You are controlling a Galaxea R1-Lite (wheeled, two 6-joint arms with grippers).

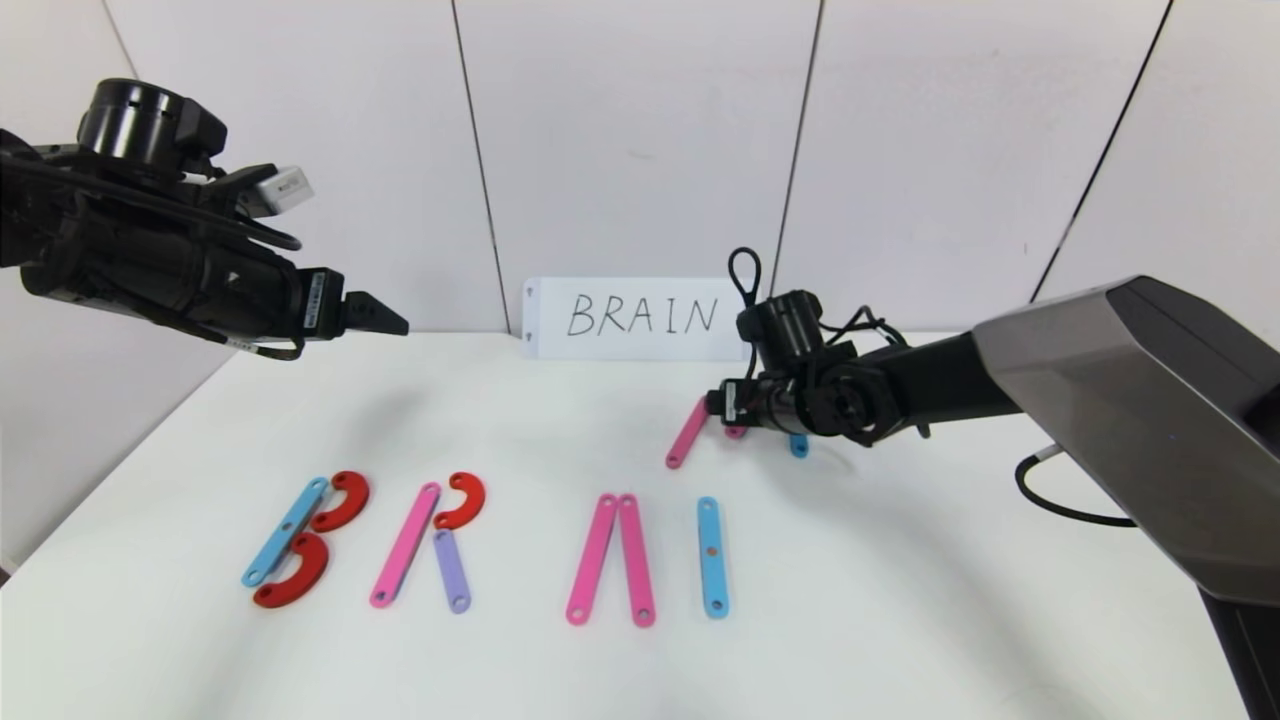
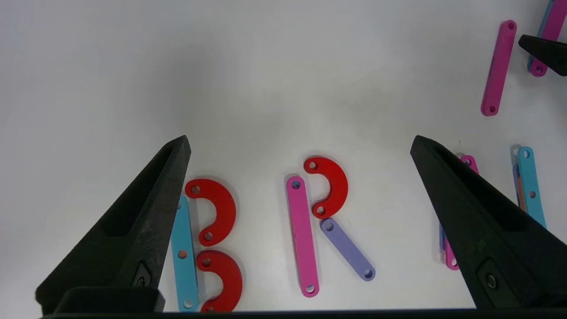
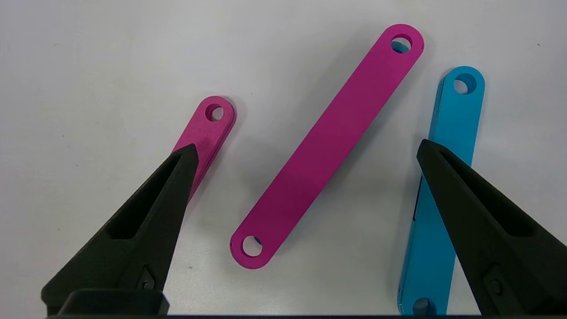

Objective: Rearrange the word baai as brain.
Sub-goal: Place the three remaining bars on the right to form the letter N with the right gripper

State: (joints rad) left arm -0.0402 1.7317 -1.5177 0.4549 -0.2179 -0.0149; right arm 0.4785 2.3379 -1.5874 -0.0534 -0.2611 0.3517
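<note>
Right gripper is spread wide, empty, over the spare pink strip lying behind the word; left gripper, also spread, hangs above B-R. You're probably handling light, stiff, thin, slippery plastic, so pinch that strip mid-length across its width.

The tabletop is plain white. Toward its near left corner lie a light-blue strip and two red curves; beside them a pink strip, a red curve and a purple strip (the short one). Mid-front: two pink strips, one light-blue. The card at the far edge is white with black lettering.
</note>
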